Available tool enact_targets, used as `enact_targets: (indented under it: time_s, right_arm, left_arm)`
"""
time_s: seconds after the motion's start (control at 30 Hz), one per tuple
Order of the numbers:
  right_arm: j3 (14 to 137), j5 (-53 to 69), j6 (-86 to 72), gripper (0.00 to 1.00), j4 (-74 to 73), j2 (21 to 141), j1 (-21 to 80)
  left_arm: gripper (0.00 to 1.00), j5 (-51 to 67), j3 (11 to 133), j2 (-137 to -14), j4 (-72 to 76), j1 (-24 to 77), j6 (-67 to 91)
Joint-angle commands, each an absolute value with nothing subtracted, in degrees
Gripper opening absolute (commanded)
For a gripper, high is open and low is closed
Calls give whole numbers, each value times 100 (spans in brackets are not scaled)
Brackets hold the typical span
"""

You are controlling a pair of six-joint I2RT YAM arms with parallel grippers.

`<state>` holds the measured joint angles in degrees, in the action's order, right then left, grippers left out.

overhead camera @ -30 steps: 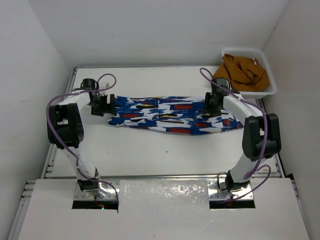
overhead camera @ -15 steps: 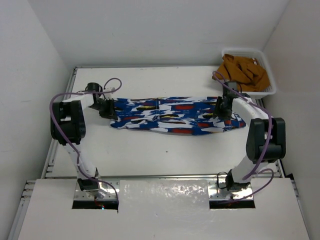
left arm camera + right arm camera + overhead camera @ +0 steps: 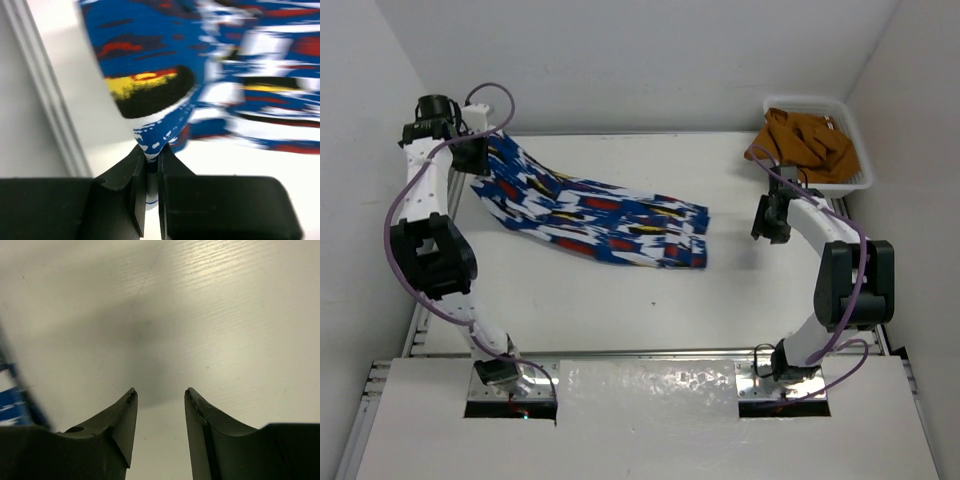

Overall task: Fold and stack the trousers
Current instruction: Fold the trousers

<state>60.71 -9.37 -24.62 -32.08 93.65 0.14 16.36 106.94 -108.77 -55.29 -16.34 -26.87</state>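
Where the white desk [image 3: 650,300] runs back to meet plain white walls [image 3: 650,60] on three sides, we see a shallow box of a room with a metal rail along each side edge of the desk. We count two arms, one pair of trousers and one basket.

At the far left corner the left arm reaches up high, and the left fingers [image 3: 475,155] are pinched tight on an edge of the trousers [image 3: 590,215]. In the left wrist view a fold of blue, white and black fabric is squeezed between the two black tips, with the rest of the cloth [image 3: 200,60] spreading away beyond them. From that raised corner the trousers slope down to the right and lie on the desk across its middle, ending in a blunt folded end a little right of centre.

Further right, well apart from that end, the right fingers [image 3: 767,222] hang over bare desk. We see them partly open in the right wrist view, with nothing between them and only a sliver of blue at the left edge of that view.

At the far right corner sits the one container, a white basket [image 3: 817,99], and in it lies a crumpled mustard-brown cloth [image 3: 805,140]; we cannot tell whether it is one piece or several.
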Motion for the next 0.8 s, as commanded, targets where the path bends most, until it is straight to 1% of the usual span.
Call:
enact_targets:
  time_s: [0.0, 0.1, 0.2, 0.3, 0.37, 0.43, 0.57, 0.77]
  right_arm:
    - [6021, -871, -2505, 42, -3015, 9228, 44]
    - [5986, -686, -2732, 42, -2875, 9386, 254]
    - [5959, -554, -2979, 42, -2681, 9606, 579]
    - [6169, -141, -3347, 42, -2479, 10150, 1202]
    - [6257, -27, -3576, 42, -2164, 10544, 1335]
    - [6328, 342, -3945, 41, -1821, 10879, 1467]
    - [6573, 554, -4210, 41, -1653, 11240, 1740]
    - [6583, 870, -4631, 41, -1319, 11601, 1995]
  left_arm:
    - [0, 1696, 11188, -10529, -6362, -1047, -3392]
    - [0, 2204, 10926, -10363, -6574, -91, -3367]
    - [0, 2775, 10863, -10423, -6521, 350, -2770]
    - [0, 3426, 10986, -10678, -6416, 623, -2234]
    - [0, 3506, 10978, -10696, -6198, 764, -2040]
    - [0, 3656, 10978, -10670, -6039, 966, -1916]
    - [0, 3911, 10960, -10635, -5784, 1370, -1636]
    - [0, 4069, 10872, -10705, -5282, 1932, -1126]
